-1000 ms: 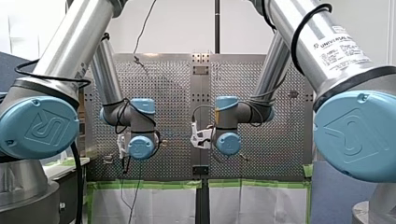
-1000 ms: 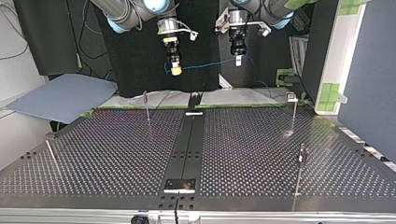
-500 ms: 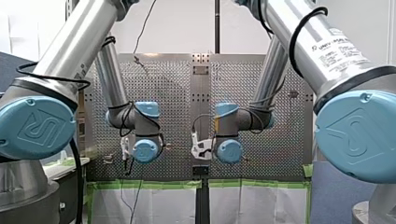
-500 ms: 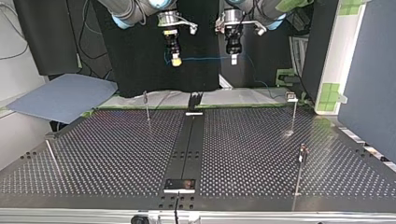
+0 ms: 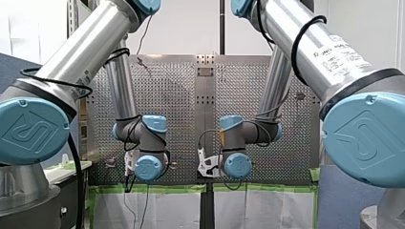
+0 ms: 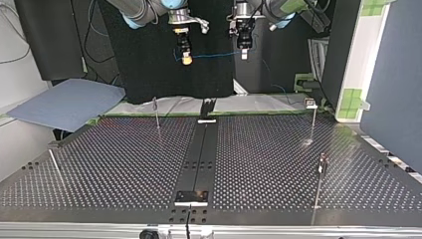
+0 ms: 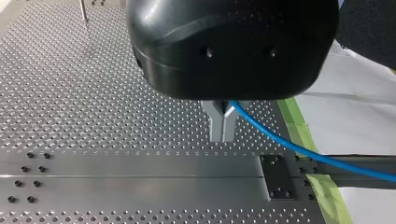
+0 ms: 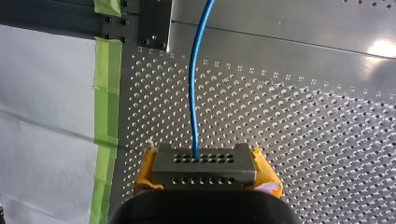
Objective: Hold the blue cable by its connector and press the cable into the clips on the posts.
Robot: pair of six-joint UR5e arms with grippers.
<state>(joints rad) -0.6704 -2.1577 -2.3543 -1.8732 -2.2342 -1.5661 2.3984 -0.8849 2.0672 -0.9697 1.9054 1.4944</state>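
Note:
My right gripper (image 8: 204,164) has yellow pads and is shut on a grey perforated connector (image 8: 204,172); the blue cable (image 8: 196,93) runs out of it over the perforated plate. In the left wrist view my left gripper (image 7: 223,136) has its metal fingers shut on the blue cable (image 7: 299,151), which trails off to one side. In the top view both hang high at the far side, right gripper (image 6: 186,59) and left gripper (image 6: 244,52), with the cable (image 6: 214,54) stretched between them. Thin posts (image 6: 156,112) (image 6: 313,119) (image 6: 320,181) stand on the table, well below and nearer than the grippers.
A black rail (image 6: 199,159) runs down the table's middle. Another thin post (image 6: 55,169) stands near the top view's left edge. A blue-grey sheet (image 6: 64,102) lies beyond the table's left corner. Green tape (image 7: 299,126) and white cloth border the far edge.
Both grippers have moved a little farther back in the top view, toward the far side, keeping the cable stretched between them. In the front view both wrists have sunk lower.

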